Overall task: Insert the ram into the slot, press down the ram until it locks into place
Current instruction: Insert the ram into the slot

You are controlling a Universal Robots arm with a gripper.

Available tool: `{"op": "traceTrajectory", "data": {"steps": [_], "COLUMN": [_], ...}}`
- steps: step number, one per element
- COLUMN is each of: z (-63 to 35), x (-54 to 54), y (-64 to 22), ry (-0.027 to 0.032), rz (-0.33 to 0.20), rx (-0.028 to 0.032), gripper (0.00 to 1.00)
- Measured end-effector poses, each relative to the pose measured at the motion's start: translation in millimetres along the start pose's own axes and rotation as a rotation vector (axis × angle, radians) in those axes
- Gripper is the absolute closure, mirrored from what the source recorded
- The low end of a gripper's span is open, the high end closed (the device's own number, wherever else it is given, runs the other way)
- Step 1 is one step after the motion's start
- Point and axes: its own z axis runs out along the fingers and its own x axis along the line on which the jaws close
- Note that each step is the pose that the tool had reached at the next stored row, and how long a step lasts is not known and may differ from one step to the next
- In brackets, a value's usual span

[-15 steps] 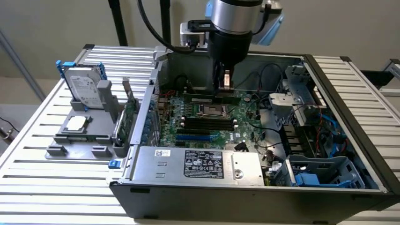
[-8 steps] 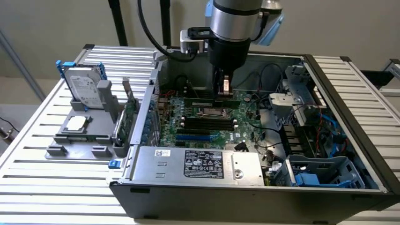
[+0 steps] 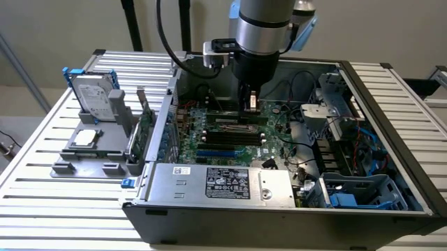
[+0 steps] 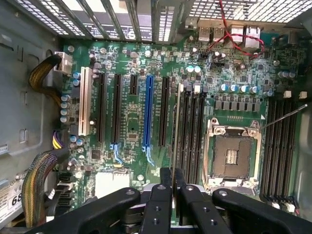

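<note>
In the exterior view an open computer case (image 3: 279,225) sits on a slatted table (image 3: 42,209). Inside it lies the green motherboard (image 3: 187,151). A silver power supply (image 3: 175,183) fills the case's six o'clock side, and a grey-blue drive cage (image 3: 356,191) sits at about four o'clock. At nine o'clock of the case stands a grey fixture (image 3: 84,157). It holds an upright hard drive (image 3: 94,99), a flat processor chip (image 3: 85,137) and a green expansion card (image 3: 143,133) set on edge. The gripper (image 3: 250,104) hangs down over the board toward the case's twelve o'clock side.

In the wrist view the black fingers (image 4: 160,200) are closed tight on the ram (image 4: 175,126). The ram is seen edge-on, so it appears as a thin pale line and its chips are hidden. It runs straight out from the gripper (image 4: 172,183) along the slot (image 4: 181,136). This slot is the outermost of four parallel black sockets, on the side away from the square silver processor socket (image 4: 233,153). The long blue slot (image 4: 147,112) lies parallel on the ram's other side. Whether the ram's lower edge sits in the slot cannot be told.
</note>
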Motion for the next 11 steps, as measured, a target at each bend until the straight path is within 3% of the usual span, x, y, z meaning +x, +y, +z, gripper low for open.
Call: {"op": "traceTrajectory", "data": {"steps": [11], "z": [19.9], "x": [-2.1], "y": [-2.0], "ry": [0.0000], "rz": [0.000], "rx": [0.0000], "gripper": [0.86]}}
